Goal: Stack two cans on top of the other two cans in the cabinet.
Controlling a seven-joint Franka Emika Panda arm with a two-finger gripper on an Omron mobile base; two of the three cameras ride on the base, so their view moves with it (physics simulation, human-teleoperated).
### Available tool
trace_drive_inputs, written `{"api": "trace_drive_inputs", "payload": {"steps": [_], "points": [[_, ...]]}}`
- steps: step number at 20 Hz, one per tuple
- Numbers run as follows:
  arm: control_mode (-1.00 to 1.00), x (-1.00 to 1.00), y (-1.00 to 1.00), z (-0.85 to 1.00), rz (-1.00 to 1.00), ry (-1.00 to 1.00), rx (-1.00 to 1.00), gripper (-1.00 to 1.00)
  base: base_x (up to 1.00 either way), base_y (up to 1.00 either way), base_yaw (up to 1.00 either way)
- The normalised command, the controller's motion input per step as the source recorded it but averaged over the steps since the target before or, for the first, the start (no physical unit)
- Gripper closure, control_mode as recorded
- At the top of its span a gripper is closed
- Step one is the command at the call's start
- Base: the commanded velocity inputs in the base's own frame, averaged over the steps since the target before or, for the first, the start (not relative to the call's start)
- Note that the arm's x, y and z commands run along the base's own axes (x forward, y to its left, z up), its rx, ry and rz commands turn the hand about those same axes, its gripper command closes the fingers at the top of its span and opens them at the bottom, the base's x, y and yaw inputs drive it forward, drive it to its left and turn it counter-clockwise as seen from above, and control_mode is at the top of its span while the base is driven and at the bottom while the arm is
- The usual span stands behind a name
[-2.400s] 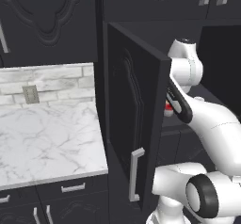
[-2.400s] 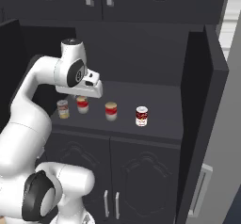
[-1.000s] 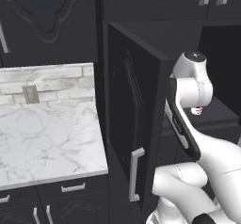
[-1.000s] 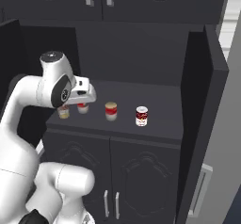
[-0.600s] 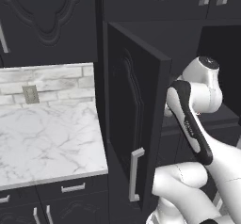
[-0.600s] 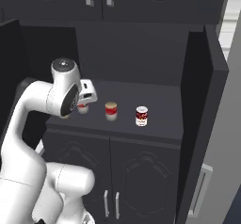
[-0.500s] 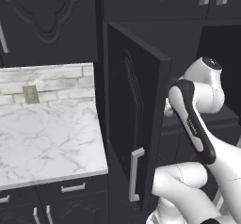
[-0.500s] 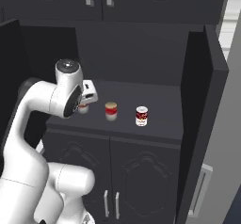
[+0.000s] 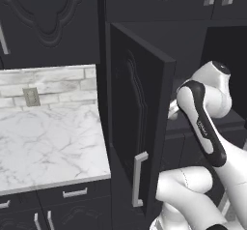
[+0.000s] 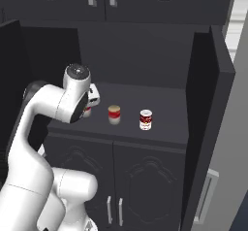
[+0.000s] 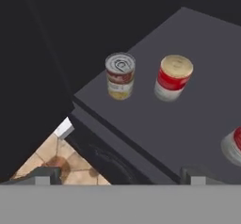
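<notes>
Left base view: my arm (image 9: pixel 205 127) reaches past open cabinet (image 9: pixel 140 122) door; cans hidden behind it.

Right base view: two cans on cabinet shelf, middle can (image 10: pixel 114 114) and right can (image 10: pixel 146 119), apart; a third peeks behind my wrist. None stacked yet.

Hand view: silver-top can (image 11: pixel 119 75) near shelf edge, red can (image 11: pixel 173 78) just beside, another at right border. My hand (image 11: pixel 120 178) spread, holding nothing (tips barely visible). Judgement: centre over one can, descend straight, grip mid-label. Label writing unreadable.

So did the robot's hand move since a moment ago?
Yes. In the right base view the gripper has moved lower and now covers a can at the left of the shelf; the two cans standing clear of it stayed put.
</notes>
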Motion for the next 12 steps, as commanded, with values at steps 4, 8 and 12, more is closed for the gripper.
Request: {"api": "trace_drive_inputs", "payload": {"steps": [4,8,12], "points": [[-1.00,0.00,0.29,-0.15,-0.13,-0.10,0.02,-1.00,0.00,0.00,0.00],[-1.00,0.02,0.22,-0.17,-0.12,-0.09,0.04,-1.00,0.00,0.00,0.00],[-1.00,0.17,0.12,-0.13,-0.01,-0.01,0.06,-1.00,0.00,0.00,0.00]]}}
